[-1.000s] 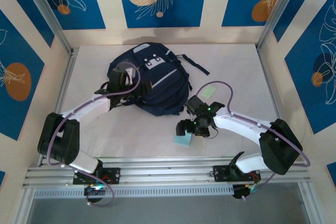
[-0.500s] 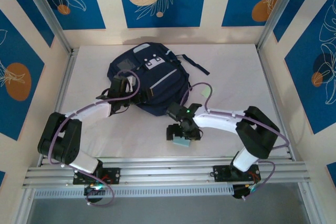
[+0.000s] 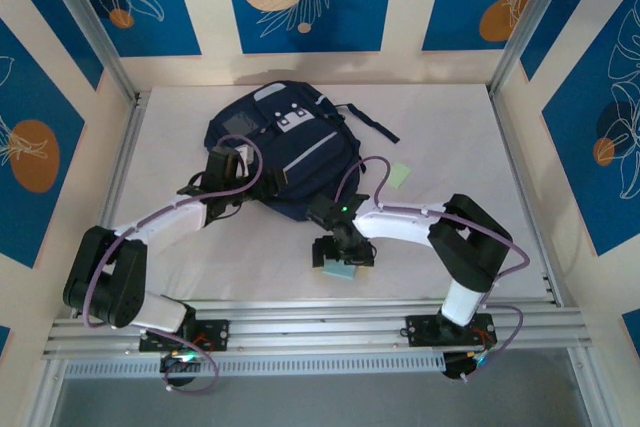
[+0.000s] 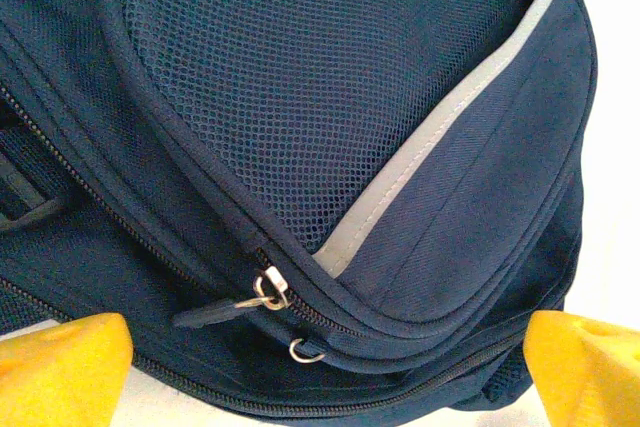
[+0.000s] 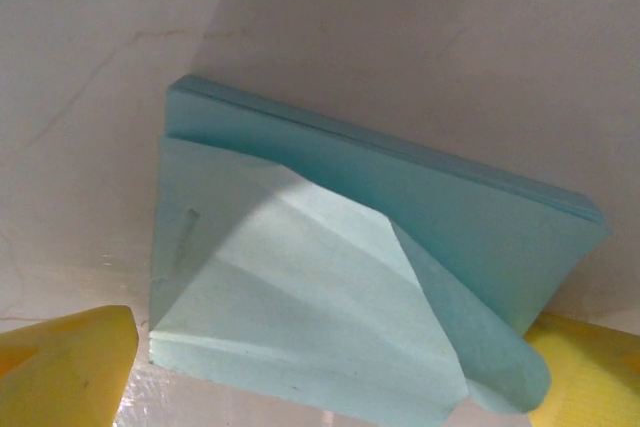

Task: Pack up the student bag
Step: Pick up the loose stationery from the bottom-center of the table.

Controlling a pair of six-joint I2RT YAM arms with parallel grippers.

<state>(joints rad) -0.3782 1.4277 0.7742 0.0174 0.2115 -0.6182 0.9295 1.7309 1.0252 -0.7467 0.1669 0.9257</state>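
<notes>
Student bag (image 3: 290, 147) lies flat on the white worktop (image 3: 450, 127), towards the rear left, with a strap sticking out at the right side.

Left end effector (image 3: 240, 169) is at the bag's near-left edge. Its yellow fingers (image 4: 60, 367) are spread wide and empty, flanking the mesh pocket and two zip pulls (image 4: 268, 292).

Right end effector (image 3: 338, 250) is over a pad of teal notes (image 5: 330, 277) near the front edge. Its fingers (image 5: 65, 357) are apart on either side of the pad. Contact with the pad appears absent but cannot be confirmed.

A green slip (image 3: 400, 174) lies right of the bag.
</notes>
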